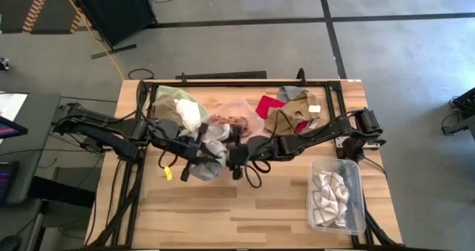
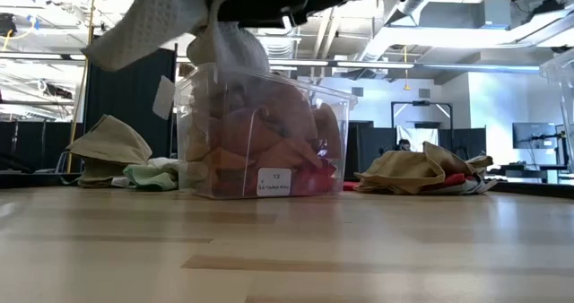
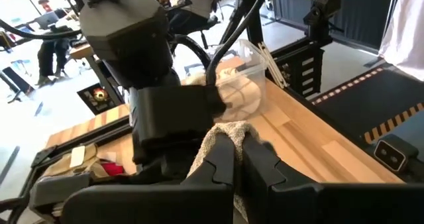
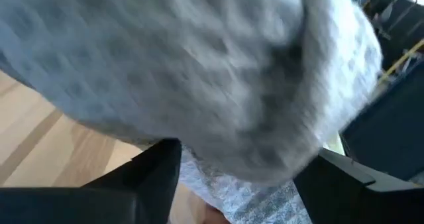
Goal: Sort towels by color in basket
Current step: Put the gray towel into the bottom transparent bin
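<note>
**Both arms meeting at a grey towel above the table's middle**

High view: the left gripper (image 1: 199,151) and the right gripper (image 1: 239,153) are converging on a grey towel (image 1: 210,153) at mid-table, just in front of a clear bin (image 1: 231,115) holding rust-orange cloths. A pale green and white heap (image 1: 184,110) is lying to the bin's left, tan-brown and red towels (image 1: 291,116) to its right. A second clear bin (image 1: 336,194) with checked white cloths is sitting near the right front corner.

Low view: the grey towel (image 2: 170,25) is hanging in the air in front of the bin (image 2: 260,133).

Left wrist view: the left fingers (image 3: 222,168) are pressing together on a fold of the towel (image 3: 225,134).

Right wrist view: grey cloth (image 4: 199,71) is filling the picture above the spread fingers (image 4: 156,168); whether they are gripping it I cannot tell.
</note>
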